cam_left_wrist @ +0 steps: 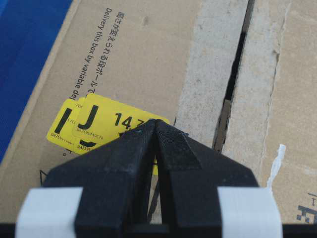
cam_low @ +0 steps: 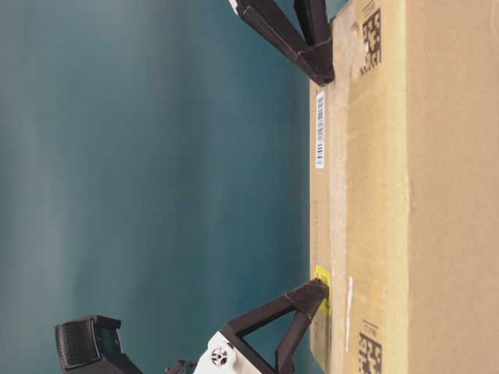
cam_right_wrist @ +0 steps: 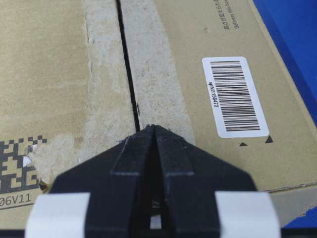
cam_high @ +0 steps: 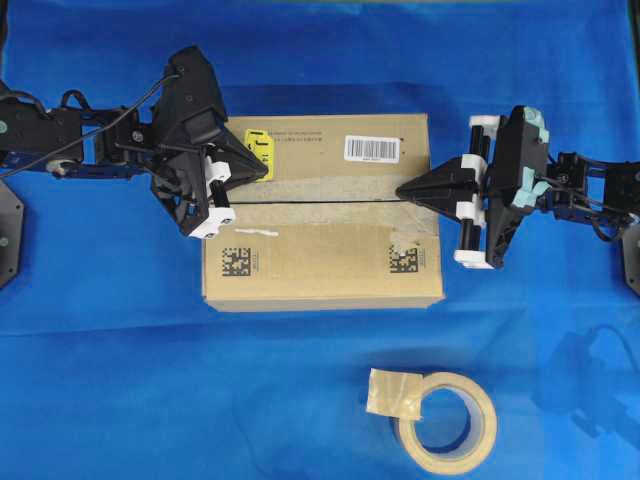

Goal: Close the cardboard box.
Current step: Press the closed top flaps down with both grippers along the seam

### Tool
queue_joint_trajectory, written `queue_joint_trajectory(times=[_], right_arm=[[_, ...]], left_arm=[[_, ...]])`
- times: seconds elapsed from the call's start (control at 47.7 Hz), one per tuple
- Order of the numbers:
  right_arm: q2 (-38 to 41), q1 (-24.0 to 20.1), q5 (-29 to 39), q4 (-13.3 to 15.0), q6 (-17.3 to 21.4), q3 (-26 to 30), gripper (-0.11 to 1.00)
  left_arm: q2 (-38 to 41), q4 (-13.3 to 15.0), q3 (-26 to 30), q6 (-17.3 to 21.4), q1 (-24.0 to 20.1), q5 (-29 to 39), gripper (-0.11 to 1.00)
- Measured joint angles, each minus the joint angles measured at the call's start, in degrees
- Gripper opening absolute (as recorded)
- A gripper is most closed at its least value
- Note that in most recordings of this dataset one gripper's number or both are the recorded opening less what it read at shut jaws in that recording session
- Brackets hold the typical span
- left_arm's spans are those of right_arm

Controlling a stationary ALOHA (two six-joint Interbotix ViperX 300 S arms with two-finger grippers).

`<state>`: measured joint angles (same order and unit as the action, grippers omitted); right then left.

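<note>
The cardboard box (cam_high: 320,250) lies mid-table with its two long top flaps folded flat, meeting at a narrow centre seam (cam_left_wrist: 233,84). It carries a yellow sticker (cam_left_wrist: 94,121), a white barcode label (cam_right_wrist: 235,96) and data-matrix codes. My left gripper (cam_high: 266,172) is shut and empty, its tip resting on the far flap at the yellow sticker near the box's left end. My right gripper (cam_high: 400,190) is shut and empty, its tip on the seam at the right end. The tips also show in the table-level view, the left (cam_low: 318,290) one at the bottom and the right (cam_low: 323,72) one at the top.
A roll of beige tape (cam_high: 447,420) with a loose end lies on the blue cloth (cam_high: 120,380) in front of the box, to the right. The arms' bodies flank the box on both sides.
</note>
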<state>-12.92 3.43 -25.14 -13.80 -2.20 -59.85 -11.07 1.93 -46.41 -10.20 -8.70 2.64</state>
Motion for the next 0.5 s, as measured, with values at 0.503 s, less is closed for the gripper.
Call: queue_joint_trajectory(times=[0.503], right_arm=[[0.00, 0.09, 0.09, -0.09, 0.00, -0.09, 0.00]], left_arm=[[-7.65, 0.00, -13.18, 1.05, 2.81, -28.21, 0.00]])
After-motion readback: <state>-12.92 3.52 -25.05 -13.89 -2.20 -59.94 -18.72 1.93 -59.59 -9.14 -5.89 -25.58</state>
